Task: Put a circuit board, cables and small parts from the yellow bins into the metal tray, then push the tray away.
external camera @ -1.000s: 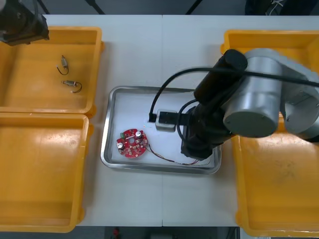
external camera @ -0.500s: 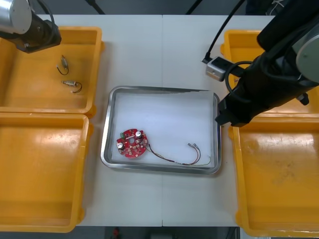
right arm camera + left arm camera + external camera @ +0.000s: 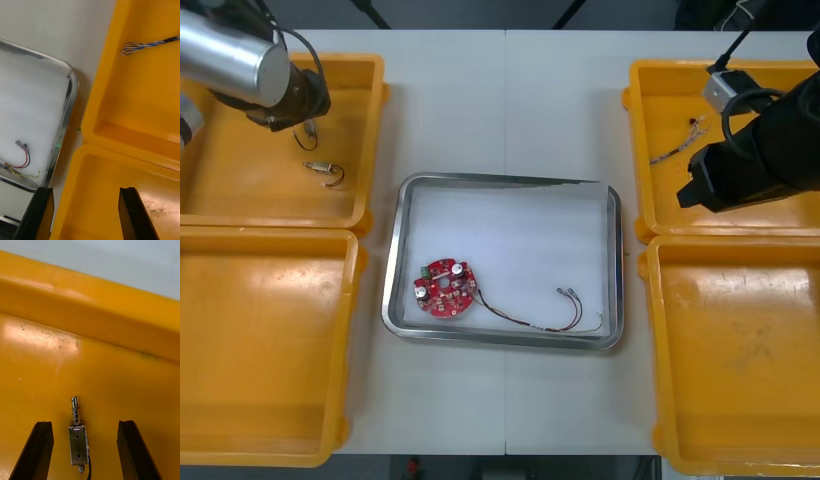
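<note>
While left gripper (image 3: 84,423) stands wide open astride a small metal part (image 3: 77,440) in far left yellow bin (image 3: 112,337), right gripper (image 3: 85,189) gapes empty above right yellow bins (image 3: 150,93).

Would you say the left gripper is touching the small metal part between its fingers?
Apart. The left wrist view shows bare bin floor between the small metal part and each finger of the left gripper.

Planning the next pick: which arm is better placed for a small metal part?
Left. The left pincer, open, hangs over a small metal part in the far left bin; the right pincer hangs over the right bins.
</note>
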Robot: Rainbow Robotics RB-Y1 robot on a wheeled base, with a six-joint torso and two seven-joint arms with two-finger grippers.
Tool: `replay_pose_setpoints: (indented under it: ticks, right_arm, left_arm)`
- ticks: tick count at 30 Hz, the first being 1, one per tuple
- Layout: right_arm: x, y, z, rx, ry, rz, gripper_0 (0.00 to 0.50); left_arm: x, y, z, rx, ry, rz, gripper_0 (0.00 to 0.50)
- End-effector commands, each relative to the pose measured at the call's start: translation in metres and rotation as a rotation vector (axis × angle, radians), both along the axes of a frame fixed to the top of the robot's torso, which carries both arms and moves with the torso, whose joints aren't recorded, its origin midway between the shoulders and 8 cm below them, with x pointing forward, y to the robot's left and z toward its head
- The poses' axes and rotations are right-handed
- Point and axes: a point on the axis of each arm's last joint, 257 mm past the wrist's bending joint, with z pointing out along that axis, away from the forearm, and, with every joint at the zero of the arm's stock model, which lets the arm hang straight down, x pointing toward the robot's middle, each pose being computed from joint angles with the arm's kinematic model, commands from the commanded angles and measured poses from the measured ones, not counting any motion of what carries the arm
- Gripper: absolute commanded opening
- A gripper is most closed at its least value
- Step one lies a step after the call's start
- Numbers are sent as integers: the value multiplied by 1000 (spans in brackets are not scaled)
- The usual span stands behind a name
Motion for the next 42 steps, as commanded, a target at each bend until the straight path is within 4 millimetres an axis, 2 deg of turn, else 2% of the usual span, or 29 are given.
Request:
replay_pose_setpoints:
  ticks: [1, 9, 14, 18, 19, 20, 21, 22, 23, 24, 33, 39, 42]
  right_arm:
    - [12, -33, 10, 8, -19, -178, 500]
    - [30, -50, 16, 73, 16, -343, 500]
    - [40, -56, 20, 90, 56, -449, 500]
    - [57, -57, 24, 121, 63, -544, 500]
    - [63, -55, 25, 132, 66, -559, 500]
    - [68, -55, 26, 142, 70, -576, 500]
    - [71, -55, 27, 147, 73, -585, 500]
    - [76, -54, 28, 157, 76, -604, 500]
    - [81, -54, 31, 165, 77, -622, 500]
    - [84, -53, 32, 169, 77, -629, 500]
    - [127, -48, 40, 225, 57, -790, 500]
    - [153, -43, 34, 294, 19, -918, 500]
    - [164, -41, 26, 334, 3, -982, 500]
  left_arm:
    - [12, -22, 21, -7, -44, 9, 500]
    - [14, -20, 4, -71, -38, 29, 500]
    - [16, -23, 1, -98, -45, 31, 500]
    - [15, -25, -1, -105, -40, 27, 500]
    - [15, -26, -1, -106, -39, 26, 467]
    - [15, -26, -1, -105, -39, 25, 360]
    - [15, -26, -1, -105, -39, 25, 291]
    - [15, -25, -1, -100, -39, 22, 145]
    - [15, -25, -1, -99, -39, 21, 38]
    - [14, -25, -2, -97, -37, 22, 10]
    - [14, -14, -2, -40, -34, 16, 0]
    - [6, -7, 16, -38, -6, 20, 0]
    - [-4, -1, 36, -27, 34, 29, 0]
